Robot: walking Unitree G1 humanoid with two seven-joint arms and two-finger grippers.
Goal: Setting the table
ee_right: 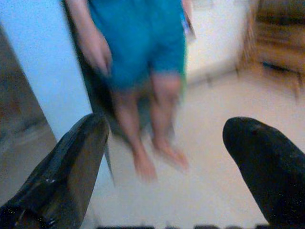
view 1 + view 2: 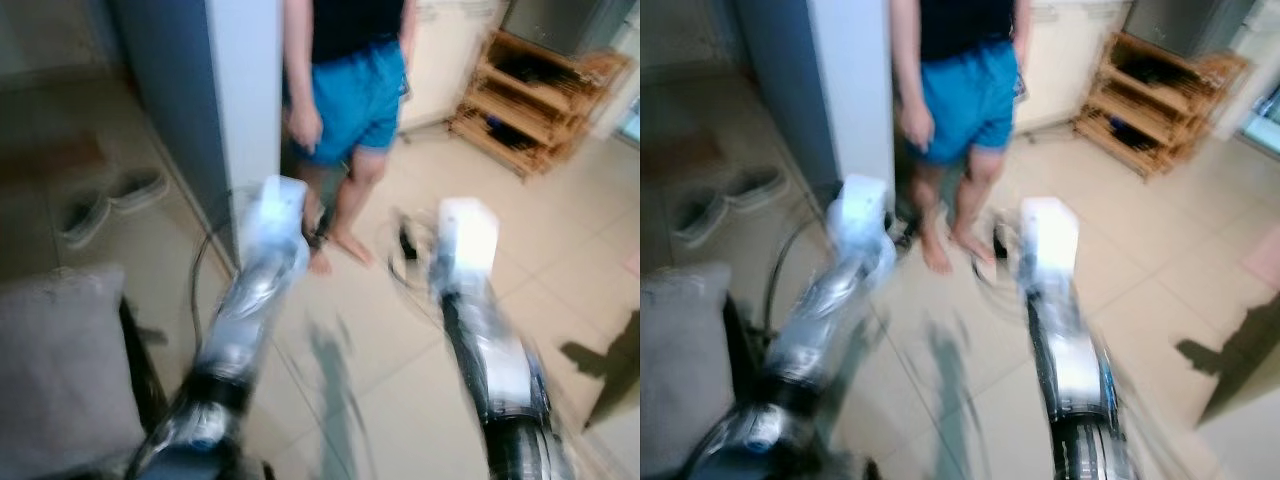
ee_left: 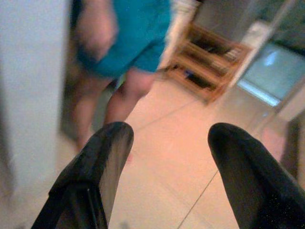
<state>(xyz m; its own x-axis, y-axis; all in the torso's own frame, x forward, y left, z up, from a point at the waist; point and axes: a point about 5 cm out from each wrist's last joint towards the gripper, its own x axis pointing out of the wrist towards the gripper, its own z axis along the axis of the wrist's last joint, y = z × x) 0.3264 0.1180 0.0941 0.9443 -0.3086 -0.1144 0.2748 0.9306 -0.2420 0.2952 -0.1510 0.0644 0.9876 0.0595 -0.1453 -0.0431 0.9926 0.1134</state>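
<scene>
1. Left gripper [image 3: 164,176] is spread wide and holds nothing; right gripper [image 1: 167,176] likewise.
2. No dishes or worktop can be made out, only blurred floor [image 2: 400,380], a person [image 2: 350,100] and a shelf [image 2: 530,95].
3. Judged from this, table setting has barely started; everything remains.

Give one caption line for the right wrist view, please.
Open right pincer empty, facing a barefoot person in blue shorts on the tiled floor.

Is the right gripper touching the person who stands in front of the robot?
Apart. In the right wrist view the open right gripper frames the person standing farther back, with bare tiled floor between.
</scene>
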